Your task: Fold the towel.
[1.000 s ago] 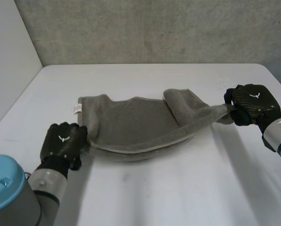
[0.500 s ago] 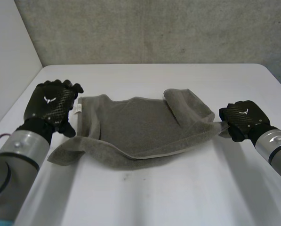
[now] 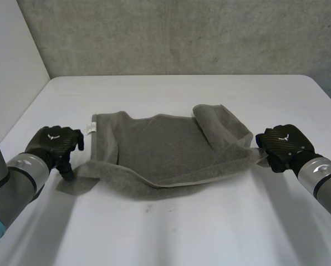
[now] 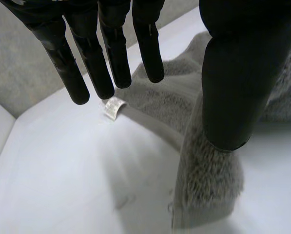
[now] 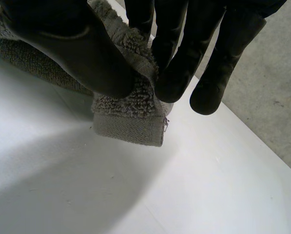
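A grey towel (image 3: 165, 149) lies spread across the white table, its front edge doubled over and its far right part rolled back. My left hand (image 3: 53, 145) hovers at the towel's front left corner (image 4: 208, 185). Its fingers (image 4: 94, 58) are straight and apart from the thumb, with nothing between them. My right hand (image 3: 281, 145) holds the towel's right corner (image 5: 130, 117), pinched between thumb and fingers just above the table. A white label (image 3: 90, 128) sticks out at the far left corner.
The white table (image 3: 182, 227) runs to a grey wall at the back and a pale wall on the left. Its right edge passes well to the right of my right hand.
My left hand has let go of the front left corner, risen, then come down beside it; the corner now lies flat. My right hand has drawn its corner nearer and lower.
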Available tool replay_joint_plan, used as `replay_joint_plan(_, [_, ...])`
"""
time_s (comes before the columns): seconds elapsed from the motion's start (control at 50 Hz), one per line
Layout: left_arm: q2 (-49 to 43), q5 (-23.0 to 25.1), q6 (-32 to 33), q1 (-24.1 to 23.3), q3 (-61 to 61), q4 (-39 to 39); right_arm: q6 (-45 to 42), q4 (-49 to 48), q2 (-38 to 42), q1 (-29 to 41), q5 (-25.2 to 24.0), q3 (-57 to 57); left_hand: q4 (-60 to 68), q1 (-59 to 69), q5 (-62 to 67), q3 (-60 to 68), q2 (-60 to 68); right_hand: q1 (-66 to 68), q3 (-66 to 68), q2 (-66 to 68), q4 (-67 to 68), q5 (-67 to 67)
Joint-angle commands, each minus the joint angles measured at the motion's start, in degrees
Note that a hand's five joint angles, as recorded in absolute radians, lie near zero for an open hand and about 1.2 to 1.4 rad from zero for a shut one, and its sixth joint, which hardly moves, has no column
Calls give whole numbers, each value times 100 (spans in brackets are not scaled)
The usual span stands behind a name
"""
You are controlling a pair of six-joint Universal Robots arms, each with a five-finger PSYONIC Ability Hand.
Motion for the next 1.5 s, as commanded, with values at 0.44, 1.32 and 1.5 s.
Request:
replay_joint_plan(0.44, [-337, 38, -606, 52, -176, 166, 6, 379, -90, -44, 9, -305, 4522, 4521, 4518, 4515, 4512, 324, 347, 405, 328, 308])
replay_joint_plan(1.32, [-948, 38, -597, -151, 3715, -1558, -407, 5312, 1234, 289, 218, -6885, 4522, 4521, 4518, 4515, 4512, 324, 347, 405, 328, 308])
replay_joint_plan(1.5, [-1734, -147, -755, -230, 5793, -247, 68, 3358, 2415, 773, 1283, -9287, 4522, 4521, 4518, 4515, 4512, 324, 347, 405, 328, 308])
